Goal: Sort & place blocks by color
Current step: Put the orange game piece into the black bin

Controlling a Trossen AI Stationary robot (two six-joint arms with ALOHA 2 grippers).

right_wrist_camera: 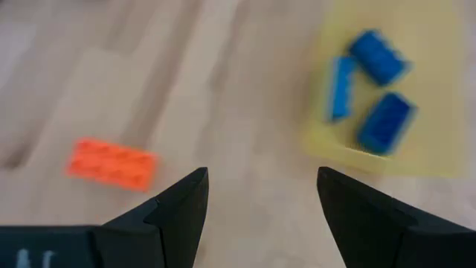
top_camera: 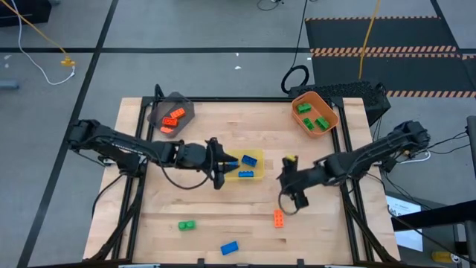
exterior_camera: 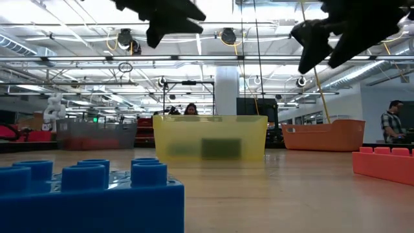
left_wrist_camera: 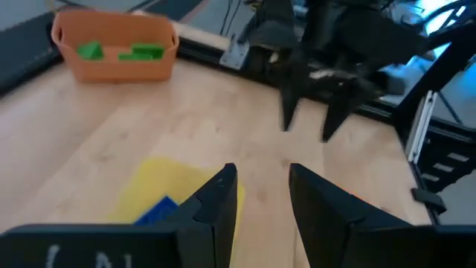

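My left gripper [top_camera: 220, 170] is open and empty, hovering just beside the left side of the yellow bin [top_camera: 245, 165], which holds three blue blocks [right_wrist_camera: 375, 89]. My right gripper [top_camera: 291, 192] is open and empty too, raised over the table to the right of that bin. An orange block [top_camera: 278, 218] lies flat on the table close to the right gripper, toward the near edge, and shows in the right wrist view [right_wrist_camera: 111, 164]. A green block [top_camera: 186, 225] and a blue block [top_camera: 229, 247] lie near the near edge.
A grey bin [top_camera: 171, 115] at the far left holds orange blocks. An orange bin [top_camera: 314, 113] at the far right holds green blocks. In the low view the near blue block [exterior_camera: 84, 194] fills the foreground. People show in the room beyond the table.
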